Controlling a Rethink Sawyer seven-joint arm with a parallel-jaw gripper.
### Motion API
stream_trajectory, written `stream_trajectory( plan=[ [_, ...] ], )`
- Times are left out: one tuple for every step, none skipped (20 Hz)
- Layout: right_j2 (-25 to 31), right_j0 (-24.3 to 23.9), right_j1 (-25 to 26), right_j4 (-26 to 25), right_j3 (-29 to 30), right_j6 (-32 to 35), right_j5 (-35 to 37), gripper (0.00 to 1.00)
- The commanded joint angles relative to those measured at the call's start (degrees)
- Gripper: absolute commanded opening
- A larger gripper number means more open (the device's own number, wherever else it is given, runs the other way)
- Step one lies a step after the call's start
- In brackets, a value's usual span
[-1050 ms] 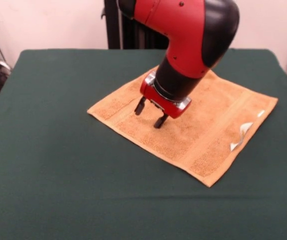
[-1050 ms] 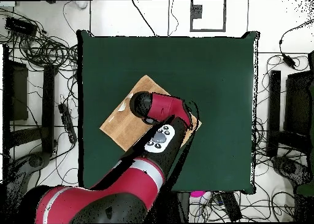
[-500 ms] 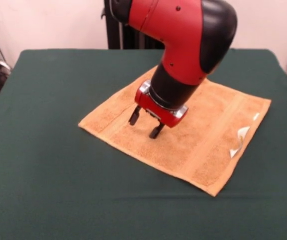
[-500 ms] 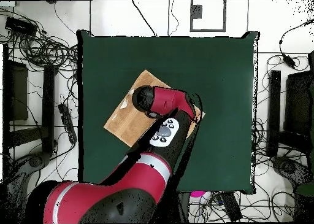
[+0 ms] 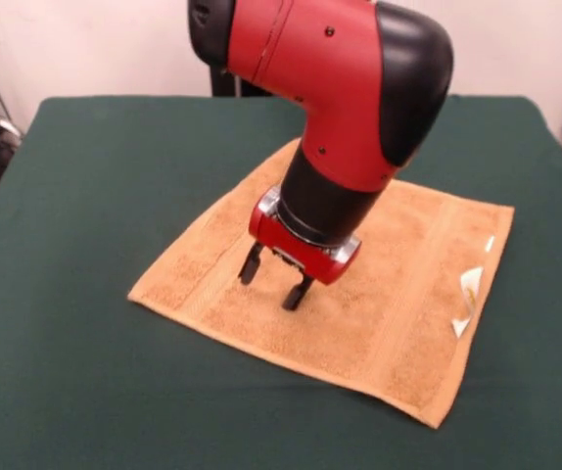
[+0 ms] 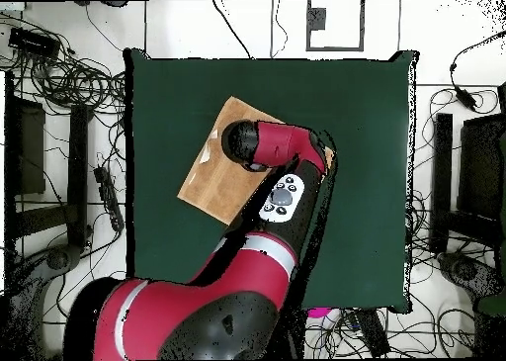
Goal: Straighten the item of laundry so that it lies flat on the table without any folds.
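On the large dark green rectangular table the square orange-yellow terry towel lies spread out, flat, turned diagonal to the table edges, no folds visible in the front view. Woven border bands run along two opposite sides. Small white care tag sticks up curled at the towel's right edge in the front view. Red and black robot arm comes down over the towel's middle, wrist tilted. Black two-finger gripper points down at the cloth, fingers spread apart, nothing between them; tips at or just above the towel surface, contact cannot be told. Overhead view: towel sits in the table's left-centre part, one corner toward the far edge, well inside all table edges; arm covers the towel's right half and the gripper itself is hidden under the wrist there. Cables and dark equipment lie on the floor around the table.
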Motion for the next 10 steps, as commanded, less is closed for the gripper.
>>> stream_trajectory(
  plan=[
    [16.4,-1.2,10.4,0.3,-6.6,-0.2,-9.7,1.0],
    [15.3,-0.5,10.3,1.3,-6.1,2.1,-5.1,1.0],
    [14.2,0.1,10.2,2.4,-5.8,4.3,1.8,1.0],
    [13.8,0.4,9.8,4.3,-4.8,7.9,8.1,1.0],
    [13.7,0.6,9.6,5.3,-4.0,9.8,11.9,1.0],
    [13.9,0.8,9.2,6.9,-2.7,12.9,16.8,1.0],
    [13.4,1.2,9.0,7.2,-2.2,13.9,18.2,1.0],
    [13.1,1.5,8.8,7.8,-1.5,15.1,19.6,1.0],
    [14.0,1.3,8.3,8.9,0.0,15.4,18.7,1.0],
    [13.8,1.4,8.6,9.1,-0.4,14.9,18.5,1.0]
  ],
)
